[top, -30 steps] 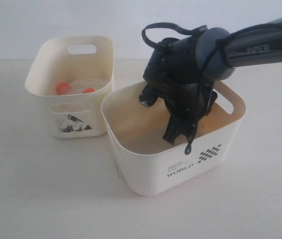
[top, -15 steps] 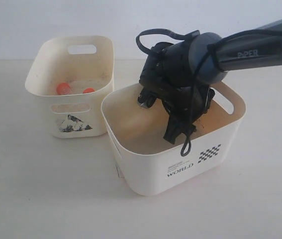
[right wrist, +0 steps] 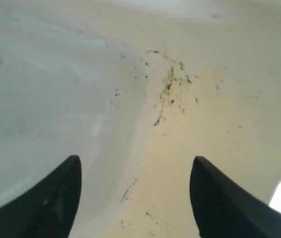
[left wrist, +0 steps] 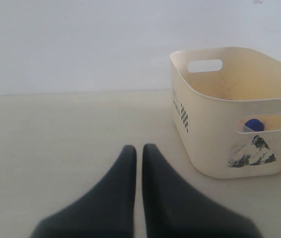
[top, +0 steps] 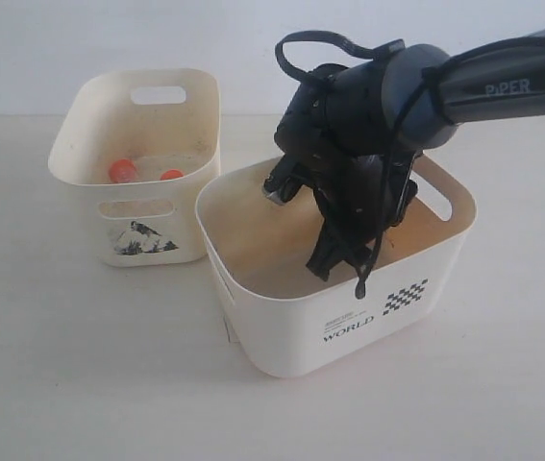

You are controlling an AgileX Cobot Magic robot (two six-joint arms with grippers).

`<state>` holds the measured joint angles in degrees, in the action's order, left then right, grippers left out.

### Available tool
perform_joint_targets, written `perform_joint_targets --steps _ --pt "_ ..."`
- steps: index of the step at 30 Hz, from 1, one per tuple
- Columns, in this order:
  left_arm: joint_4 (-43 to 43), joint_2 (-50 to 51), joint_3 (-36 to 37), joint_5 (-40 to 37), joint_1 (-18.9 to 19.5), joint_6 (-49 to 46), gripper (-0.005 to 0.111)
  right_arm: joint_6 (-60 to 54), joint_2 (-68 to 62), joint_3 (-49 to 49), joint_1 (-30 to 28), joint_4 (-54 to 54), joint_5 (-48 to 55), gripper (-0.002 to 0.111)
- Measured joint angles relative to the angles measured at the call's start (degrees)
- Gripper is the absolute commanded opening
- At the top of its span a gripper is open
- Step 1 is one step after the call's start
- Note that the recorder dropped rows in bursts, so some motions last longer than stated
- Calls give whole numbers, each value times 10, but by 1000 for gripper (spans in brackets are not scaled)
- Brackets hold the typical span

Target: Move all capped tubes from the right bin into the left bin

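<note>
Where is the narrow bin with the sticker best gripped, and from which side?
Probably the thin rim above the far handle slot of the left bin, from straight above: the wall stands upright and the top is open, so open jaws can straddle it.

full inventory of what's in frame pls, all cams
orange-red capped tubes: 2, orange-red caps, inside left bin
blue capped tube: 1, blue cap, seen through left bin's handle slot
left bin: 1, cream, dark sticker, left in exterior view
right bin: 1, cream, "WORLD" print, right; no tube visible, arm hides part
table: 1, off-white, under both bins
right gripper: 1, black, fingers apart, inside right bin
left gripper: 1, black, fingers together, over table
</note>
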<state>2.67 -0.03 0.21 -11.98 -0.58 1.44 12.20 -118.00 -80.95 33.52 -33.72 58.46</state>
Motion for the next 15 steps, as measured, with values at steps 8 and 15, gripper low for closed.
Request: perform_joint_targets --steps 8,15 --pt "0 0 0 0 0 0 4 0 0 0 0 19 -27 61" --pt "0 0 0 0 0 0 4 0 0 0 0 19 -30 61"
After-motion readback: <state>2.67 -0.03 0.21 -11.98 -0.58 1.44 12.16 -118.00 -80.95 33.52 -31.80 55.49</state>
